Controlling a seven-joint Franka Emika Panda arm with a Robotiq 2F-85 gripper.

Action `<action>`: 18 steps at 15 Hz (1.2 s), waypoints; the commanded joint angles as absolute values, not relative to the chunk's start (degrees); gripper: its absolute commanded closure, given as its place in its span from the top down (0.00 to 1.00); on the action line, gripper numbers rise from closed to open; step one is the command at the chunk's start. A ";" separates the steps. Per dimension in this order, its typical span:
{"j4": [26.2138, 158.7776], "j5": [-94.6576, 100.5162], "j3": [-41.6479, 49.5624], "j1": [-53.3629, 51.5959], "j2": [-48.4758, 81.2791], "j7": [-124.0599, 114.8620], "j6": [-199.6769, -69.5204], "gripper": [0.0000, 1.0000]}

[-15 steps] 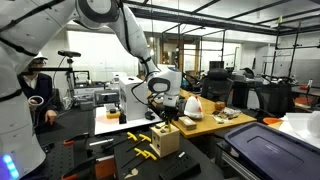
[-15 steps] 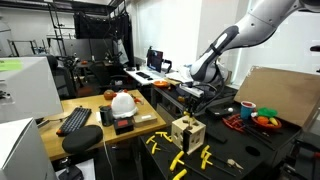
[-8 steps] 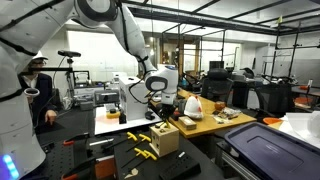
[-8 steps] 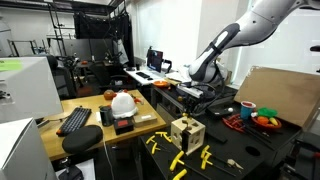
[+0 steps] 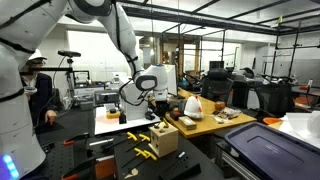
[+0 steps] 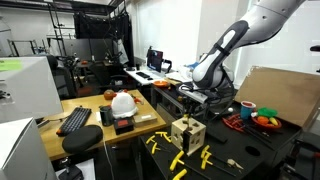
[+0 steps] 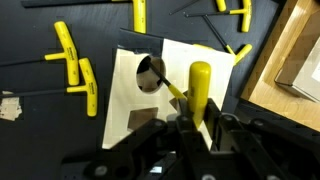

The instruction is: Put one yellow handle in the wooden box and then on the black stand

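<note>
My gripper (image 7: 200, 125) is shut on a yellow handle (image 7: 200, 85) and holds it above the wooden box (image 7: 128, 95), next to the dark hole (image 7: 150, 72) in the box's top face. In both exterior views the gripper (image 5: 159, 103) (image 6: 194, 100) hangs a little above the box (image 5: 167, 138) (image 6: 187, 132), which stands on the black table. Several more yellow handles (image 5: 144, 152) (image 6: 179, 158) lie on the table around the box (image 7: 78, 72). I can make out a black stand.
A wooden desk edge (image 7: 290, 70) lies right of the box in the wrist view. A white helmet (image 6: 122, 102) and a keyboard (image 6: 75, 119) sit on a desk behind. A bowl of coloured toys (image 6: 262, 118) stands nearby. A person (image 5: 38, 90) sits beyond the table.
The gripper has risen a little from the wooden box and shifted sideways, still shut on the yellow handle. The box and the loose handles have not moved.
</note>
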State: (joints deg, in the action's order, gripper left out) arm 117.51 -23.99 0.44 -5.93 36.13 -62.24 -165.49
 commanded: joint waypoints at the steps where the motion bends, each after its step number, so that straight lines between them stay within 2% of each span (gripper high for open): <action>1: 123.62 -20.80 3.58 -9.91 32.29 -62.39 -169.83 0.05; 15: 125.19 -13.81 10.12 -19.59 35.03 -62.17 -174.17 0.05; 16: 125.09 -13.70 9.76 -19.54 35.14 -61.94 -174.35 0.14; 17: 125.17 -13.56 9.74 -19.76 35.16 -61.85 -174.62 0.45; 18: 125.24 -13.47 9.72 -19.94 35.14 -61.73 -174.70 0.47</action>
